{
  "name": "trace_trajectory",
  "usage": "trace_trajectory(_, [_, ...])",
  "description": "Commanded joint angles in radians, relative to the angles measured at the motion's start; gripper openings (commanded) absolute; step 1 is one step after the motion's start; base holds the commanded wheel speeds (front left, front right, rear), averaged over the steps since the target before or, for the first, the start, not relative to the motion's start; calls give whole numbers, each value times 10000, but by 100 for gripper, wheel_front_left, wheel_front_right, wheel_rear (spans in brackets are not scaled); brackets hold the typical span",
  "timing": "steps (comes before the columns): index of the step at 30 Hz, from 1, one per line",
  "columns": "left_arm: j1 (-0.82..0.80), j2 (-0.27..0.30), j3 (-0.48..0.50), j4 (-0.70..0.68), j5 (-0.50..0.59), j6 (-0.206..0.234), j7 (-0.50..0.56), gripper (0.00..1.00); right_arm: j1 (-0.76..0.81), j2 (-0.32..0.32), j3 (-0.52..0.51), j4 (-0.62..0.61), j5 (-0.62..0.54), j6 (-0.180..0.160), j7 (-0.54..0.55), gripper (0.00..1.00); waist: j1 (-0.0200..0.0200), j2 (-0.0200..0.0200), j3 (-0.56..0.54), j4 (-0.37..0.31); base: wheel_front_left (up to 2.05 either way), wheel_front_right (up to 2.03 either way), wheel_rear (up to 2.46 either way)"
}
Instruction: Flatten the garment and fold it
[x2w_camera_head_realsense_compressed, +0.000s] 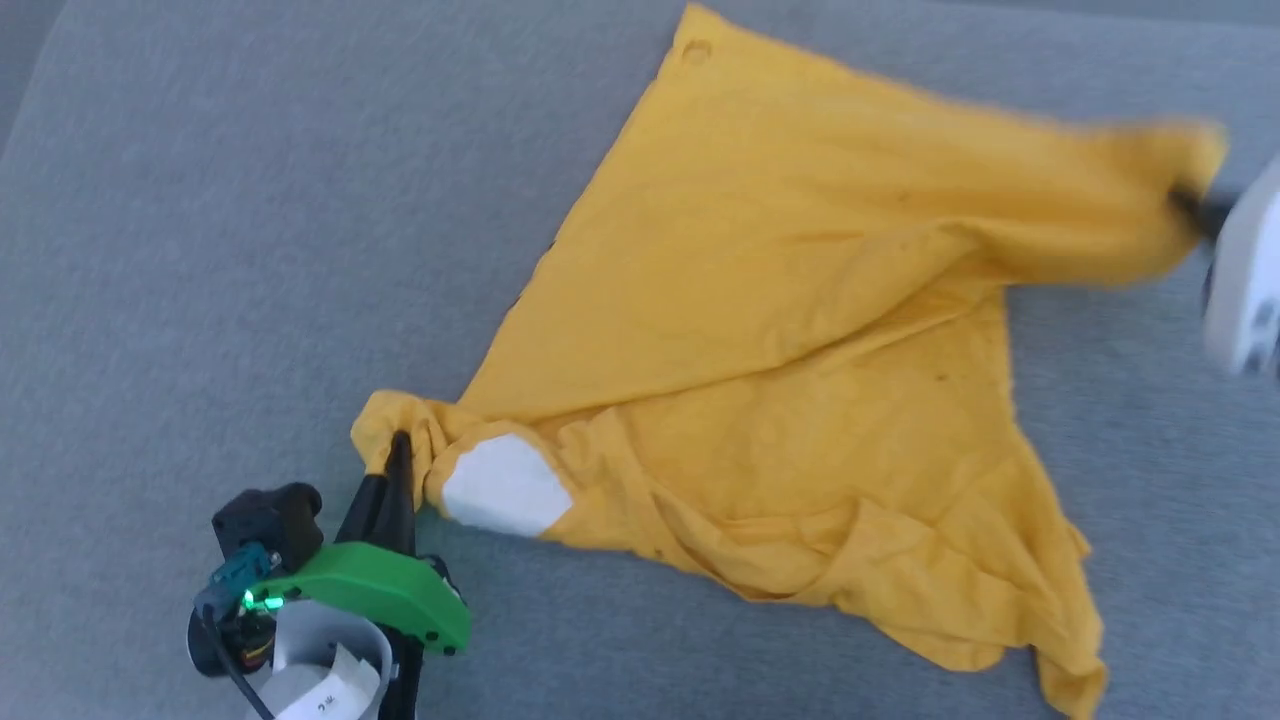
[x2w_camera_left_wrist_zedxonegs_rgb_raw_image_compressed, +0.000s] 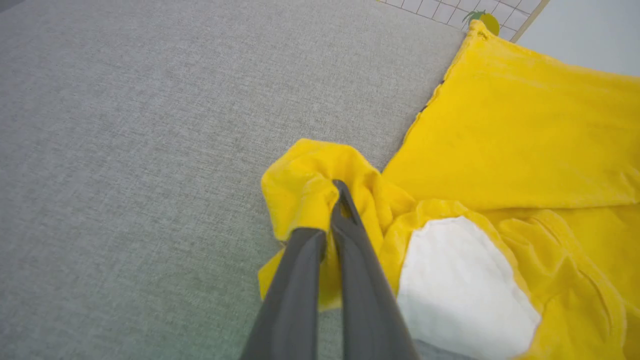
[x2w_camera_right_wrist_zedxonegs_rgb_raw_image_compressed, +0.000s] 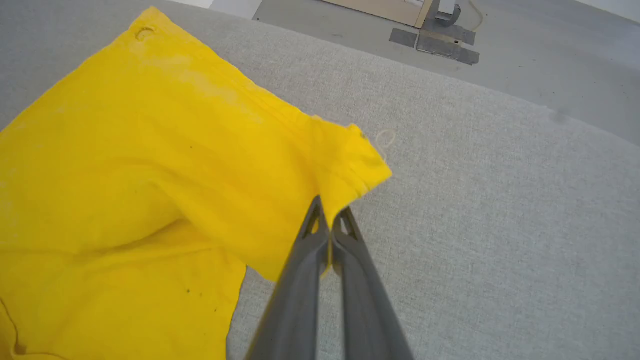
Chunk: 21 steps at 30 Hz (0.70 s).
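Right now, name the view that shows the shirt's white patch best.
Left wrist view: the white patch sits large and close, beside the left gripper shut on the shirt. Head view has it small, by that gripper. Right wrist view gives the shirt's plain yellow cloth.

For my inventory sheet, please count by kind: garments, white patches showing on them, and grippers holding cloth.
Yellow garment: 1
White patch: 1
Grippers, jaws shut on the garment: 2 (left gripper, right gripper)
Total: 4
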Motion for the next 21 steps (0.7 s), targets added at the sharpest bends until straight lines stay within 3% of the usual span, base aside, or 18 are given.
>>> trace_trajectory(1, [124,87,17,32,-92,14,26,0,813,160,-67,-360,138,-11,9,0,1,-1,-1309,-1301,0,0,0])
trace_trajectory(7, [403,159,63,132,-194,68,87,0,4303,1191,162,-1348,448,-11,90,0,1,-1,-1708,-1626,0,0,0])
trace_trajectory(15, [621,132,1,369,-340,50,118,0,6872,2017,1117,-813,721,-11,307,0,1,-1,-2046,-1534,0,0,0])
trace_trajectory(16, [667,133,-2,410,-363,52,128,0,6924,2137,1036,-830,756,-11,85,14,1,-1,-2090,-1517,0,0,0])
trace_trajectory(17, [703,139,7,442,-384,57,131,0,6944,2175,1011,-858,766,-11,-20,39,1,-1,-2146,-1517,0,0,0])
trace_trajectory(18, [753,150,23,470,-410,62,130,0,6923,2257,906,-971,855,-11,-221,91,1,-1,-2217,-1519,0,0,0])
trace_trajectory(19, [790,164,31,481,-426,64,136,0,6872,2342,712,-1098,903,-11,-471,100,1,-1,-2256,-1514,0,0,0])
trace_trajectory(21, [834,190,34,483,-444,71,152,0,6768,2286,486,-1440,895,-11,-852,100,1,-1,-2335,-1478,0,0,0])
